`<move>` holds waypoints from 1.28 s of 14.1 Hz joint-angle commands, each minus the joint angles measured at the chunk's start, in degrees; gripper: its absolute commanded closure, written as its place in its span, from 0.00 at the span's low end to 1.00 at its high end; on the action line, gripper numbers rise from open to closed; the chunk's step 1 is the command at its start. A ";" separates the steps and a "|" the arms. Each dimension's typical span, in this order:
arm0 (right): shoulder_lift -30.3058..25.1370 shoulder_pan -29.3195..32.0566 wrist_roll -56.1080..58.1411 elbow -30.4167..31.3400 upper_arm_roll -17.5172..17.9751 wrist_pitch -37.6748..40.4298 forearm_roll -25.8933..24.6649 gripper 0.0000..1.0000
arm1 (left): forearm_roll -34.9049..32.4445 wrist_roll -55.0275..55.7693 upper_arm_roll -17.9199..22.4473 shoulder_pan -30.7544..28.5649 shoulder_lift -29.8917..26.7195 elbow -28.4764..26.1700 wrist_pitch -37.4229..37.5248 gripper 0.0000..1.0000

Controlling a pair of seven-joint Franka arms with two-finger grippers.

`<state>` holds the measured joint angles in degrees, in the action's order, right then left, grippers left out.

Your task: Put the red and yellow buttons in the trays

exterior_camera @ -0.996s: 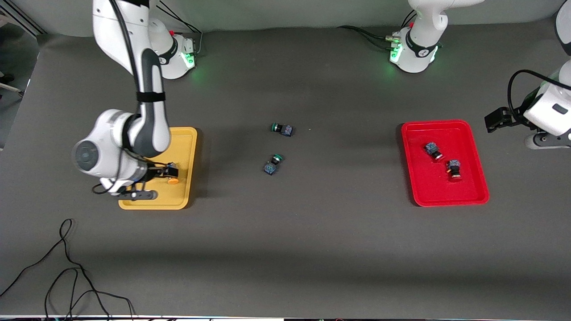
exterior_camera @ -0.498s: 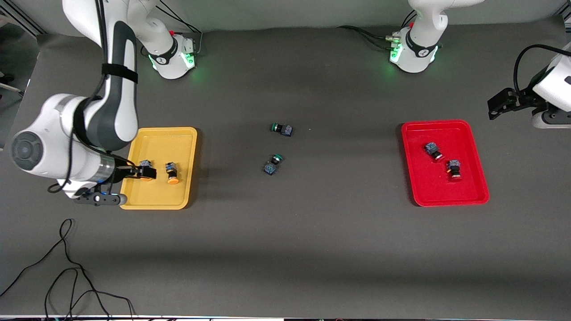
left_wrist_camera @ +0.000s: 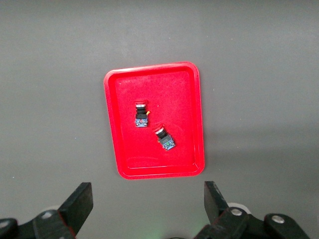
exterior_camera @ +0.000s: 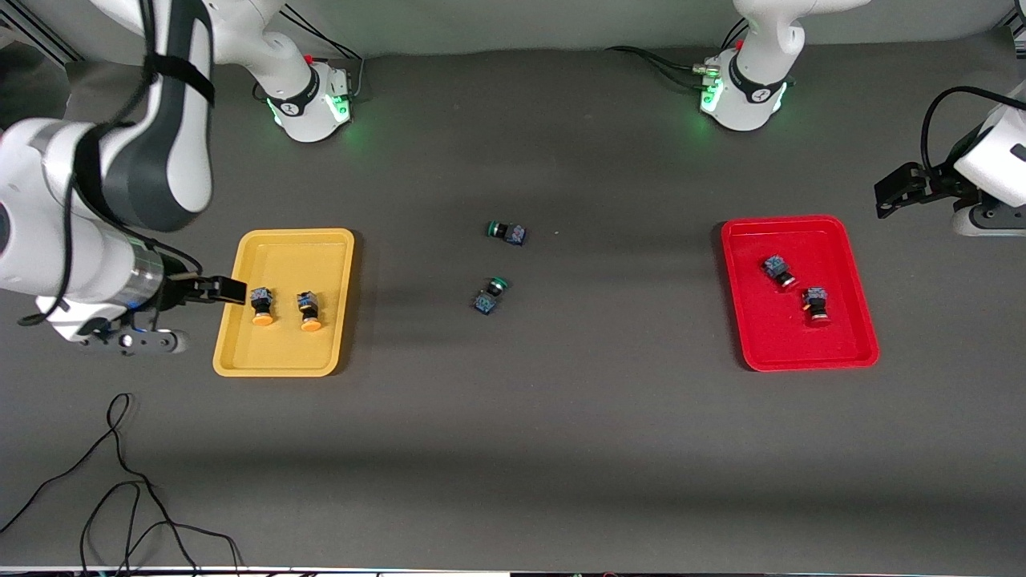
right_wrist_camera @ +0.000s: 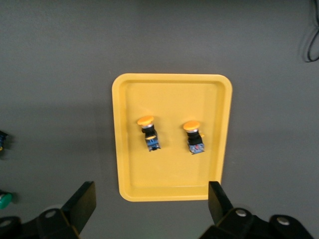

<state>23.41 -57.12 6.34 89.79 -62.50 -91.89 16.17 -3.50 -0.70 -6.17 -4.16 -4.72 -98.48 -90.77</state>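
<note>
The yellow tray [exterior_camera: 284,256] holds two yellow buttons [exterior_camera: 261,306] [exterior_camera: 309,309] side by side, caps toward the front camera. My right gripper [exterior_camera: 227,290] is open and empty, raised over the tray's edge at the right arm's end. The right wrist view shows the tray [right_wrist_camera: 172,94], both buttons [right_wrist_camera: 148,132] [right_wrist_camera: 194,137] and the open gripper [right_wrist_camera: 152,201]. The red tray [exterior_camera: 838,336] holds two red buttons [exterior_camera: 779,270] [exterior_camera: 815,305]. My left gripper [exterior_camera: 898,189] is open and empty, raised off that tray toward the left arm's end. The left wrist view shows it [left_wrist_camera: 148,199], the tray [left_wrist_camera: 110,124] and the buttons [left_wrist_camera: 141,114] [left_wrist_camera: 164,139].
Two green-capped switches [exterior_camera: 506,232] [exterior_camera: 490,294] lie on the grey table between the trays. Both show in part at the right wrist view's edge [right_wrist_camera: 4,199]. A loose black cable [exterior_camera: 120,473] lies near the front edge at the right arm's end.
My right gripper has risen out of the yellow tray and drawn back toward the right arm's end, leaving both yellow buttons uncovered. My left gripper has shifted slightly.
</note>
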 commanded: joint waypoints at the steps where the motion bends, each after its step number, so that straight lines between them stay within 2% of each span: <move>1: -10.20 12.77 -3.00 0.65 16.21 -1.44 -9.37 0.00 | 0.25 -1.15 -0.07 0.20 0.59 0.48 0.06 0.01; 3: -13.37 23.49 -4.22 1.00 27.29 -1.72 -13.16 0.00 | 0.25 -1.06 -0.42 0.20 0.77 0.48 0.07 0.01; 5: -16.10 33.87 -4.41 2.05 36.17 -1.63 -13.62 0.00 | 0.25 -1.06 -0.51 0.03 0.85 0.22 0.24 0.01; 10: -19.28 53.39 -4.49 2.41 53.33 -2.15 -13.97 0.00 | 0.07 -1.15 -0.43 -0.41 1.56 0.13 0.24 0.01; 11: -19.28 55.17 -4.49 2.50 55.19 -2.24 -13.97 0.00 | 0.07 -1.06 -0.34 -0.50 1.56 0.13 0.42 0.01; 15: -20.94 55.36 -8.63 5.56 55.73 -3.47 -14.41 0.00 | -0.11 -0.97 -0.16 -0.50 1.38 0.57 0.68 0.01; 18: -20.95 54.58 -7.84 4.79 55.99 -2.95 -16.25 0.00 | -0.11 -1.06 -0.16 -0.50 1.47 0.48 0.68 0.01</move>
<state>4.46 -2.25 -0.37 93.19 -7.31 -94.29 2.36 -3.54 -0.93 -6.29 -4.51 -2.90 -98.39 -90.75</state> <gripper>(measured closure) 0.000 0.004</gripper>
